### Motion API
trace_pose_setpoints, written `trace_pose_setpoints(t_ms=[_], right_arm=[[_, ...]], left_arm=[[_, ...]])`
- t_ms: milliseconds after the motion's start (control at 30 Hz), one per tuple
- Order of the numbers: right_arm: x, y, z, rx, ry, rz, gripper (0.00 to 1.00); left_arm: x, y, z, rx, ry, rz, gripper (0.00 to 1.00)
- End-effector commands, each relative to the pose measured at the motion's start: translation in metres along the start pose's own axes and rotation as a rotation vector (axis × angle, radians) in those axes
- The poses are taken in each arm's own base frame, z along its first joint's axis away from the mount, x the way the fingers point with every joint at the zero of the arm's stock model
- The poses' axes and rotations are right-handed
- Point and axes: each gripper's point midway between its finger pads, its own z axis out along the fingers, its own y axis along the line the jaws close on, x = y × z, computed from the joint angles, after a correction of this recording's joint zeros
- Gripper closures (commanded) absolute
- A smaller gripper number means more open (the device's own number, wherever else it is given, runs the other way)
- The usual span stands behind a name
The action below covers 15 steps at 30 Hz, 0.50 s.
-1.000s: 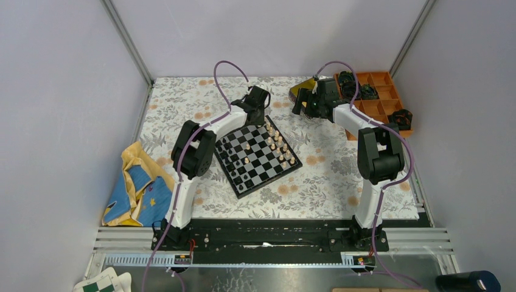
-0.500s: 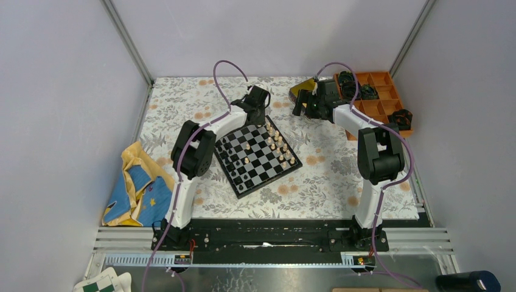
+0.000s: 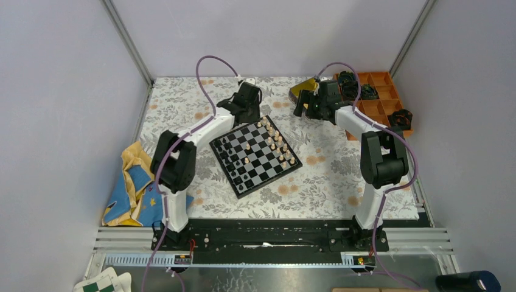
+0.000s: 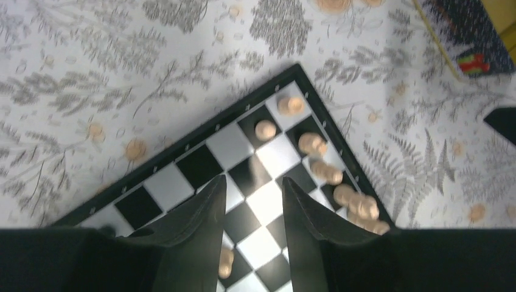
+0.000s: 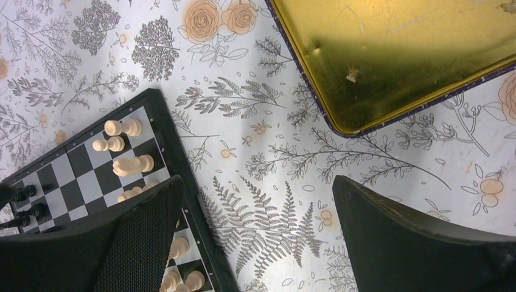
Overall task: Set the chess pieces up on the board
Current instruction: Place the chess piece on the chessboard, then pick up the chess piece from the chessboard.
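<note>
Left pincer (image 4: pixel 252 182) has risen off the board (image 3: pixel 264 171) at upper centre, parted, empty: tan piece (image 4: pixel 265 129) likely placed; right pincer (image 5: pixel 255 182) gapes wide.

Surfaces & finishes, approx.
Glossy, smooth black-and-grey checkered board (image 4: pixel 196 165); tan wood-look chess pieces (image 4: pixel 265 129), satin; shiny gold metal rectangular tin (image 5: pixel 395 61), scuffed; matt floral-print table cover (image 5: pixel 268 182).

The board (image 3: pixel 258 168), black-and-grey checkered with a black rim, lies flat and turned cornerwise in the middle of the bench (image 3: pixel 322 182). Small tan chess pieces (image 3: pixel 277 144) crowd two rows along its far-right edge, a few sit mid-board, and black pieces (image 3: pixel 224 148) sit near the left edge
</note>
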Motion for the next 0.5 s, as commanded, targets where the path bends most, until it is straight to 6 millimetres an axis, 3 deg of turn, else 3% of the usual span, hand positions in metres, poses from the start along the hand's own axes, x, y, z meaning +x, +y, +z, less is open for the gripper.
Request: trace_pose_setpoints(t_ms=[0, 200, 467], right_arm=[[-0.017, 0.003, -0.019, -0.004, -0.065, -0.019, 0.0], [-0.013, 0.004, -0.02, -0.016, -0.067, -0.01, 0.0], [-0.008, 0.005, -0.022, -0.027, -0.065, -0.001, 0.0]], left_arm=[[0.018, -0.005, -0.034, 0.026, 0.006, 0.004, 0.54], [0.076, 0.004, -0.059, 0.01, 0.09, 0.011, 0.54], [0.103, 0.019, -0.053, -0.039, 0.114, 0.008, 0.54]])
